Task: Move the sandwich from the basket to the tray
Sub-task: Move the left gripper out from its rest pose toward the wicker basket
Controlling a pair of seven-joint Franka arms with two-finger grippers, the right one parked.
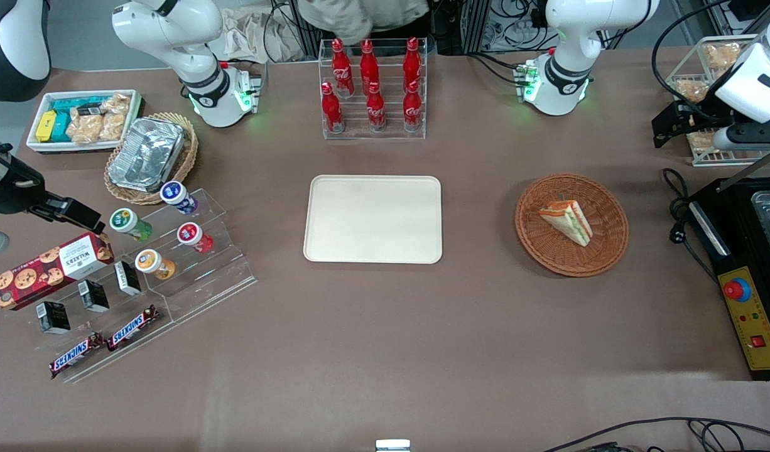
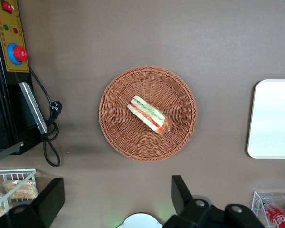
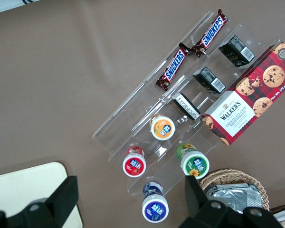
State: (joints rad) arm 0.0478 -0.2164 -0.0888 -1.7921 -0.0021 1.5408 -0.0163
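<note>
A: Left wrist view: the sandwich [image 2: 149,114] is seen lying on its side near the middle of the basket [image 2: 148,113], with the filling layers exposed along one long edge.

B: How is it expected to handle?

A: It is judged to be light, soft and easily crushed; the glossy sheen at one end suggests a wrapping, so some slip should be allowed for. The two flat bread faces are recommended as the contact surfaces, taken across the thick part of the wedge, not at the thin tip. Light closing force is advised.

B: What is the state of the gripper?

A: The gripper [image 2: 116,197] is held high above the table, near the basket rim, on the side farther from the front camera. The fingers [image 2: 181,192] are spread wide apart; nothing is held or touched.

B: And the destination?

A: The tray [image 1: 372,218] lies flat at the middle of the table, well apart from the basket, toward the parked arm's end. Nothing is seen on it. A rack of red bottles [image 1: 372,88] stands farther from the front camera than the tray.
</note>
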